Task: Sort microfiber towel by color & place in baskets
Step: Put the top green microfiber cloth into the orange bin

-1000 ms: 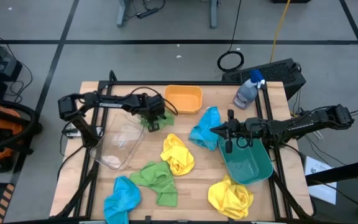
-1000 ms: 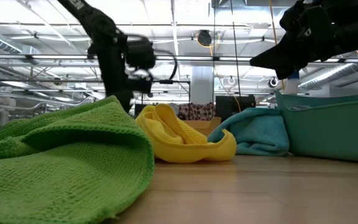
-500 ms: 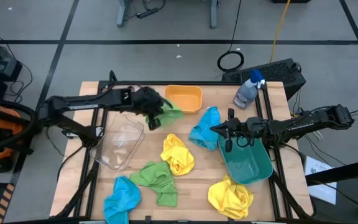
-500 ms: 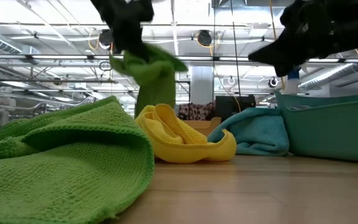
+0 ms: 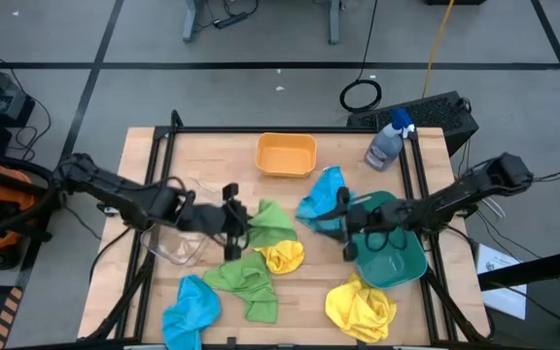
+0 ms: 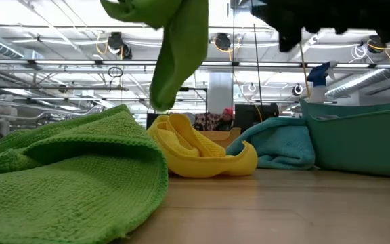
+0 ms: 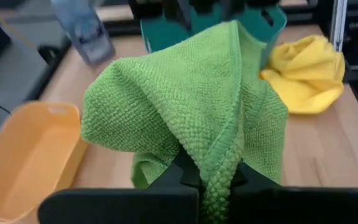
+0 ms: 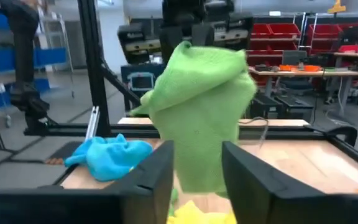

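Green towel [image 5: 271, 222] had been carried from beside the orange basket [image 5: 286, 155] to mid-bench, clamped in the left pincer [image 5: 236, 223]; the right pincer [image 5: 344, 225], now parted, faced it, suggesting a handover toward the teal basket [image 5: 394, 261].

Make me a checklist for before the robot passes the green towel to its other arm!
1. Left gripper shut on the green towel: ok.
2. Towel lifted clear of the table, seen hanging in the low view: ok.
3. Right gripper faces the towel, its jaws open in its wrist view: ok.
4. Right jaws already around the towel: cannot tell.
5. Teal basket has no towel inside yet: ok.
6. Second green towel waits on the table: ok.
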Controlling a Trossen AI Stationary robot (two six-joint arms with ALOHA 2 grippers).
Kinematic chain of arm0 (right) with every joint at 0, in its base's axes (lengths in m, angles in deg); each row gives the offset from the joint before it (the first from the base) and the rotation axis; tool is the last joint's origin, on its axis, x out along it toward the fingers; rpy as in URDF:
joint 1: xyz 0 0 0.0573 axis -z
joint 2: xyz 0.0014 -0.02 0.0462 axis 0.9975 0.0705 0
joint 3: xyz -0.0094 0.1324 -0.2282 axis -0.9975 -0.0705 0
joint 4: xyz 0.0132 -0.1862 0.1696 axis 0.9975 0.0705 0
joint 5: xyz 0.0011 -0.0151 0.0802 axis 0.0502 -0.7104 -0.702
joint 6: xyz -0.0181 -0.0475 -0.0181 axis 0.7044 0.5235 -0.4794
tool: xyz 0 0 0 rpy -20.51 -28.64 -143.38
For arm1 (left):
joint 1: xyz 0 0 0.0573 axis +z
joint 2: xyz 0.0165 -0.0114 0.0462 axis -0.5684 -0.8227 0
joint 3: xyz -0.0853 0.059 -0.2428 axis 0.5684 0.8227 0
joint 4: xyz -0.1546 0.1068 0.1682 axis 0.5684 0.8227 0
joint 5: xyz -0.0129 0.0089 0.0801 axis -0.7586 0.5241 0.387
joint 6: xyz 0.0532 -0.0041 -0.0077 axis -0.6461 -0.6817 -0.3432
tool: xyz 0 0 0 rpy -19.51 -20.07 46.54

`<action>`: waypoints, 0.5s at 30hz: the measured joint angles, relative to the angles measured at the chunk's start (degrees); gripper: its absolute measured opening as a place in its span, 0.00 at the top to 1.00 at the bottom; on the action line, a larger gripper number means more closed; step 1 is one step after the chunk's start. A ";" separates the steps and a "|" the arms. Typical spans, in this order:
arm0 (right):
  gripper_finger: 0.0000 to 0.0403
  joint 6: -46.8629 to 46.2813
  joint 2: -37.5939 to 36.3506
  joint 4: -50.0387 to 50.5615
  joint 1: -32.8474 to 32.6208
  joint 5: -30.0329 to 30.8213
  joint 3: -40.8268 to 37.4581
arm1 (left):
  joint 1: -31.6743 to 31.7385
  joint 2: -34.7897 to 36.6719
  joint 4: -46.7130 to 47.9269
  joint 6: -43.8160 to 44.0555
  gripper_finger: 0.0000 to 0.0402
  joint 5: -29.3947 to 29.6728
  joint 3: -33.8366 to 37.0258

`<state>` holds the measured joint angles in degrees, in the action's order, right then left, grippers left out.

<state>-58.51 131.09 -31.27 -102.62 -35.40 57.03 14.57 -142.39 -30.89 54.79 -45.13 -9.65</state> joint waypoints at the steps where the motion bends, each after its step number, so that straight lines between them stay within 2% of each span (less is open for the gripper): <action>1: 0.62 0.40 1.97 1.11 -0.79 0.04 2.03 | -1.29 -0.02 -1.06 -0.12 0.98 1.86 0.02; 4: 0.57 1.02 8.01 4.31 -2.22 1.17 8.69 | -4.39 -0.83 -4.20 -1.48 0.98 7.34 -0.01; 8: 0.52 -1.23 14.32 5.97 -3.35 11.37 16.59 | -7.57 -2.03 -5.42 -1.58 0.98 15.00 0.02; 9: 0.50 -1.93 15.52 6.64 -3.65 12.27 18.11 | -8.21 -2.29 -5.44 -1.47 0.98 16.72 0.02; 11: 0.48 -2.98 17.68 8.17 -4.58 11.92 20.46 | -9.60 -3.13 -5.18 -1.08 0.98 19.02 0.02; 15: 0.44 -6.56 21.30 8.58 -6.78 11.64 22.67 | -12.26 -4.58 -5.28 1.80 0.98 19.47 0.02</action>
<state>-65.07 152.39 -22.69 -109.40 -23.76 79.70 2.31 -146.97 -36.17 56.59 -25.67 -9.63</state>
